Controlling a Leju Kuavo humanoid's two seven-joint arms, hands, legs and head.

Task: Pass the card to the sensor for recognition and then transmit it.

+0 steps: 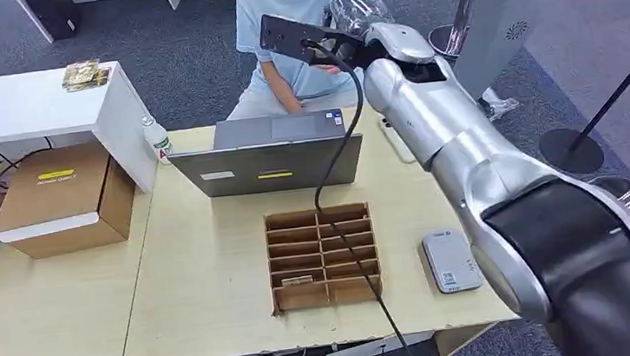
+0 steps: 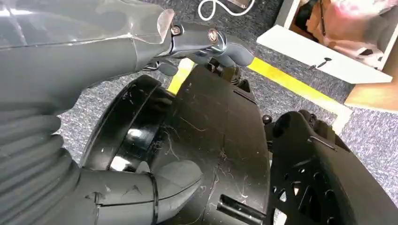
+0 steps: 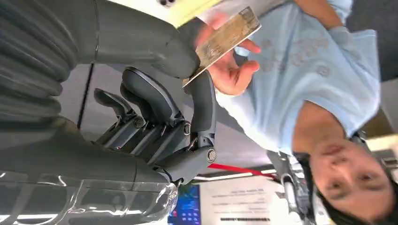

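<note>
My right hand (image 3: 164, 103) reaches out past the laptop toward a seated person in a light blue shirt (image 1: 295, 5). It pinches a brownish card (image 3: 225, 40) between thumb and a finger. The person's hand (image 3: 232, 70) touches the far half of the card, with fingers behind it. From the head view my right hand (image 1: 363, 34) is raised at the person's chest. The grey card sensor (image 1: 450, 261) lies on the table by my right forearm. Hanging low beside my body over the carpet, my left hand (image 2: 141, 47) holds nothing, its fingers apart from the thumb.
A grey laptop (image 1: 271, 160) stands between me and the person. In front of it is a cardboard divider box (image 1: 323, 256) with a card in one slot (image 1: 297, 280). A black cable crosses that box. A cardboard carton (image 1: 65, 198), a bottle (image 1: 157, 139) and a phone (image 1: 395, 140) are nearby.
</note>
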